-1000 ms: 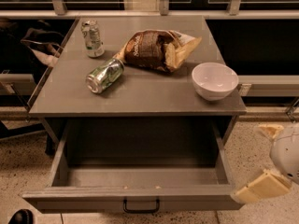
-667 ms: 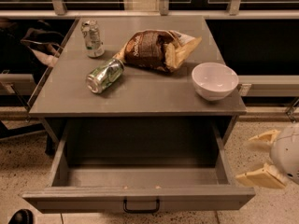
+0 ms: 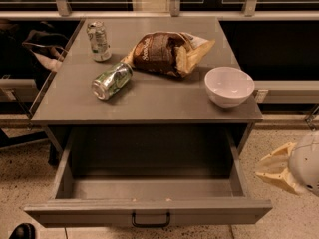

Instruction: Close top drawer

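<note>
1. The top drawer (image 3: 209, 209) stands pulled far out below the cabinet top (image 3: 164, 101), with its black handle (image 3: 151, 220) facing forward.
2. My gripper (image 3: 266, 167) hangs just right of the drawer's front corner, not touching it. Its fingers are slightly spread and hold nothing.

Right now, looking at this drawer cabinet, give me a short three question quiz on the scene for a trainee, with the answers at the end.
1. True or false: the top drawer is fully shut.
2. How many cans are on the cabinet top, and which one lies on its side?
3. Where is the gripper? A: inside the drawer. B: off the drawer's right end, apart from it. C: over the cabinet top.

Key
1. False: it stands pulled out.
2. Two. The green can lies on its side and the silver can stands upright.
3. B.
</note>
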Controlling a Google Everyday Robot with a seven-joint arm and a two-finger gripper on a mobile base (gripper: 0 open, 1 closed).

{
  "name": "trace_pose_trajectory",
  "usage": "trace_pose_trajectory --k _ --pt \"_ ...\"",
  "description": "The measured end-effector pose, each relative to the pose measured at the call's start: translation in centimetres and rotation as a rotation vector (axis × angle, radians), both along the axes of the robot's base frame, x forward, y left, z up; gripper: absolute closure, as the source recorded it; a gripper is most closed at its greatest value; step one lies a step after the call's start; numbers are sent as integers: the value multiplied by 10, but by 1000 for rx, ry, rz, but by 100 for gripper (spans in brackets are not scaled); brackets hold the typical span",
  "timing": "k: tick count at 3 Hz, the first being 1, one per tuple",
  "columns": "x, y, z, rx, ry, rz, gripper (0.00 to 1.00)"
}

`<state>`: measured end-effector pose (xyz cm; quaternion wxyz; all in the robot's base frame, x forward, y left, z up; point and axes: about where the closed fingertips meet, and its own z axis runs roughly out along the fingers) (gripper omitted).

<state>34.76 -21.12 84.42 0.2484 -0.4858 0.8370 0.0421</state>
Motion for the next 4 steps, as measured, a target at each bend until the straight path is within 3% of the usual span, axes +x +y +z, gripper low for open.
trace_pose_trajectory --k 2,3,4 --pt "0 0 0 0 0 0 100" --pt "-1 -1 -16 10 7 -74 100" --pt "-3 -7 -49 25 10 -234 100"
